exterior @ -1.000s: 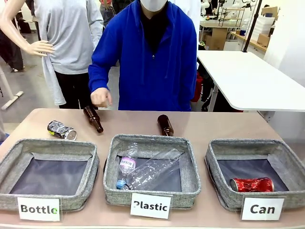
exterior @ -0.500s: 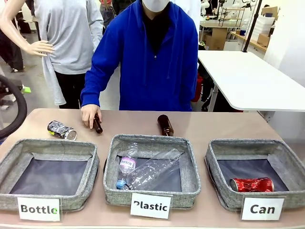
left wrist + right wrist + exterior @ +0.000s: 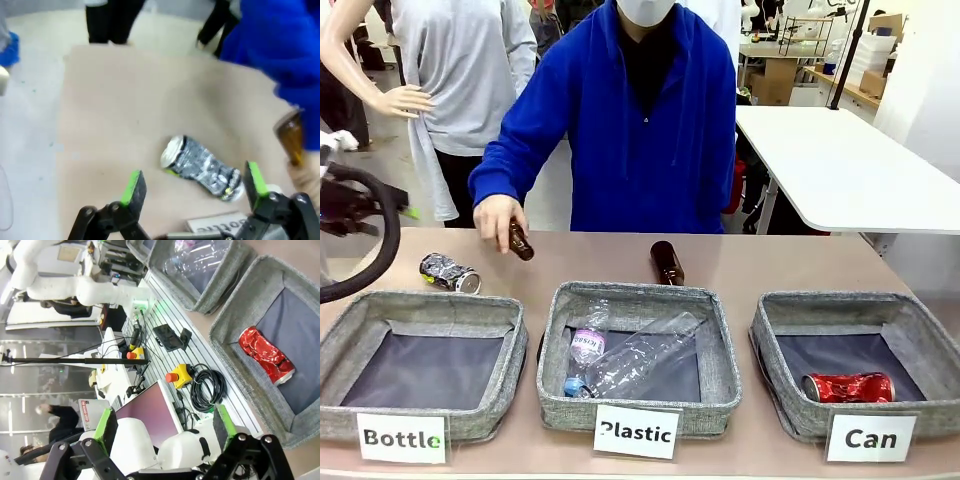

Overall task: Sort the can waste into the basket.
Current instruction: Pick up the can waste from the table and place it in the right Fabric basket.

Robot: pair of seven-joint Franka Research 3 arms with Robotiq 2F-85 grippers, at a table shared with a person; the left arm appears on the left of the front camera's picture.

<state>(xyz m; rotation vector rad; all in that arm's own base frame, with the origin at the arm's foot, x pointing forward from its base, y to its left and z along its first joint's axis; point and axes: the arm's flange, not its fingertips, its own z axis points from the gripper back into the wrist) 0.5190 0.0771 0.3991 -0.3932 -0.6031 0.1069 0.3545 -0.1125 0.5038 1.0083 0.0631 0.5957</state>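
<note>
Far-left on the table, just behind the far rim of the Bottle basket: silver can on its side, nothing touching it. Long axis runs roughly along the table's width, slightly skewed. Its silver top faces robot-right and a bit toward the robot.

Left wrist view: it lies diagonal to the line between the pads of the left gripper, jaws spread wide, not down on it yet.

Step in hand, my read: pick this one.
- Roll the wrist so the pads close across the crushed body, not end to end.
- Take it mid-length and descend straight, since dented metal may skid.
- Keep clear of the person's hand just beside it, clenched round a brown bottle.

Far right, well apart, the red can already lies in the Can basket, so it's a long carry across. The right gripper is spread, holding nothing.
</note>
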